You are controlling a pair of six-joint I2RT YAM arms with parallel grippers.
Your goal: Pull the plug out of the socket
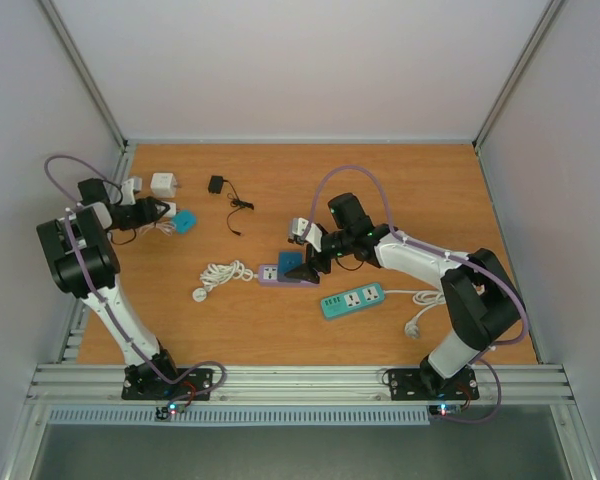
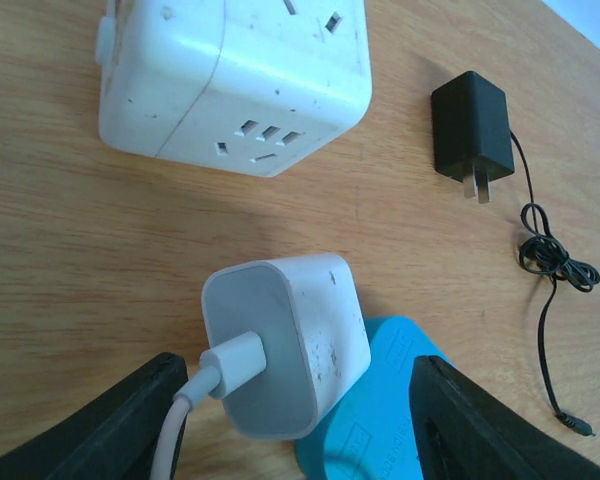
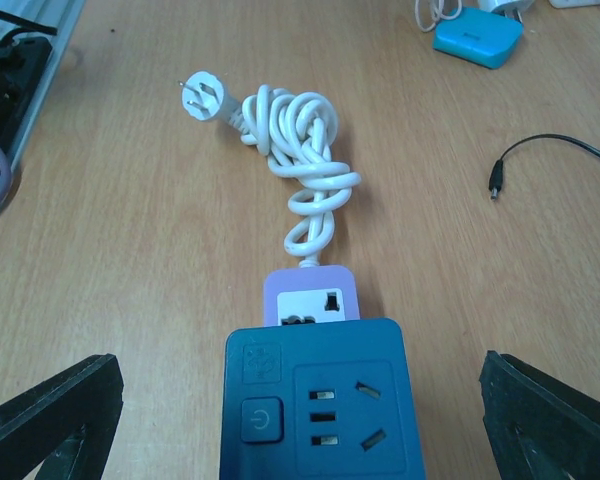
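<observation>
A white USB charger [image 2: 285,345] with a white cable lies unplugged beside a cyan socket block [image 2: 380,410], which also shows in the top view [image 1: 185,222]. My left gripper [image 2: 295,430] is open, with one finger on each side of the charger and not touching it. A dark blue plug-in adapter [image 3: 320,400] sits plugged into a purple power strip [image 3: 310,295] at the table's middle [image 1: 280,273]. My right gripper [image 3: 300,430] is open, wide around the adapter and clear of its sides. In the top view it [image 1: 310,262] hovers over the adapter.
A white cube socket [image 2: 235,80] and a black charger [image 2: 472,130] with a thin cord lie beyond the left gripper. The purple strip's coiled white cord [image 3: 300,150] ends in a loose plug. A teal power strip [image 1: 352,299] lies near the right arm.
</observation>
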